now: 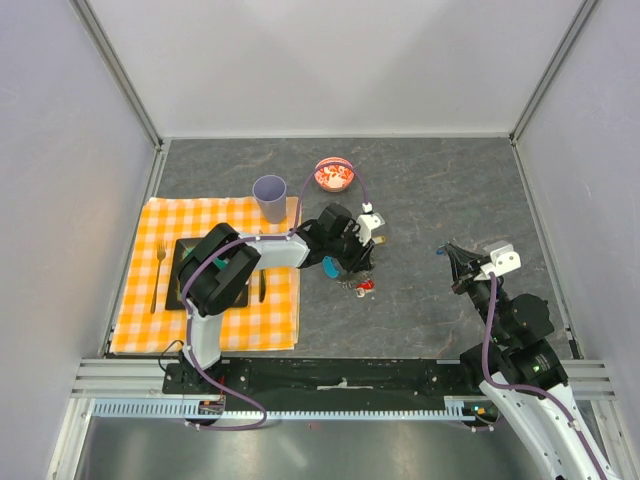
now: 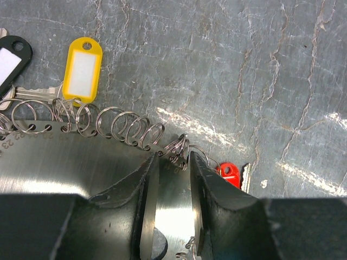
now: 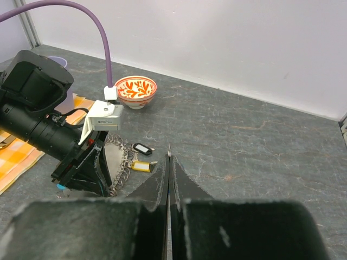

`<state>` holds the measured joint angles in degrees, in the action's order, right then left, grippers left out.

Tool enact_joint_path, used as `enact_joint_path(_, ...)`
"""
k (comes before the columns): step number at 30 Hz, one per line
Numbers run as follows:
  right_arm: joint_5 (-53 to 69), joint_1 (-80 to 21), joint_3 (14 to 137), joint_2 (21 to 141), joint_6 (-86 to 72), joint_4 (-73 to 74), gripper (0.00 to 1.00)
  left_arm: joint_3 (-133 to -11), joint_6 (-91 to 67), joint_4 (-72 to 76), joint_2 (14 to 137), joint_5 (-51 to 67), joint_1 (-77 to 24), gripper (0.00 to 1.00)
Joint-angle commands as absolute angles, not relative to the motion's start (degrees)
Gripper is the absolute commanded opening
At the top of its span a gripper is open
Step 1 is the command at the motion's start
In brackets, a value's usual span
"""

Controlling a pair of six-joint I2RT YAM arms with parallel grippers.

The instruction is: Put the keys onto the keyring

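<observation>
At the left gripper's [image 2: 173,157] fingertips sits the keyring [image 2: 65,162]: a shiny metal plate with a row of wire rings along its edge. A small bunch of rings lies right at the tips. The jaws stand a narrow gap apart with bright plate showing between them. Can't tell whether they actually pinch anything.

Keys relative to that gripper, wrist view:
- red-headed key [image 2: 229,173]: just beside the right finger [image 2: 209,195], on the counter [image 2: 260,65], with a bare metal blade next to it.
- yellow-tagged key [image 2: 81,67]: ahead and to the left, tag lying flat and hanging off the ring row.
- black-tagged key [image 2: 12,54]: further left, at the frame edge, with a silver blade under it.

Top view: blue fob [image 1: 330,268] is tucked against the near-left side of the left gripper.

Right gripper [image 3: 169,154]: fingers pressed together, a small blue-headed key held at the tips, hovering over bare counter well to the right of the keyring. From its camera the plate looks tilted up against the left gripper, with the yellow and black tags just beyond it.

Red-and-white bowl [image 3: 135,91] is beyond the left gripper. Cup [image 1: 270,197] is to its far left, at the edge of the orange checked placemat [image 1: 200,215].
</observation>
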<state>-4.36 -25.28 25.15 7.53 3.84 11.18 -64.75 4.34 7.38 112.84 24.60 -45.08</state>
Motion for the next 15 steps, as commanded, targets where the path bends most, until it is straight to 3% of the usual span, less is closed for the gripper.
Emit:
enact_joint_path(1, -4.0, -25.5, 25.0, 6.9, 3.3, 9.0, 0.00, -64.8, 4.0, 8.0, 111.7, 26.2, -45.1, 0.36)
enact_joint_path(10, -3.8, -25.5, 25.0, 7.0, 3.3, 8.9, 0.00, -64.0, 4.2, 7.0, 111.4, 24.8, -45.2, 0.35)
enact_joint_path(15, -4.0, -25.4, 25.0, 6.9, 3.3, 9.0, 0.00, -63.4, 4.9, 6.3, 108.5, 19.7, -45.1, 0.11)
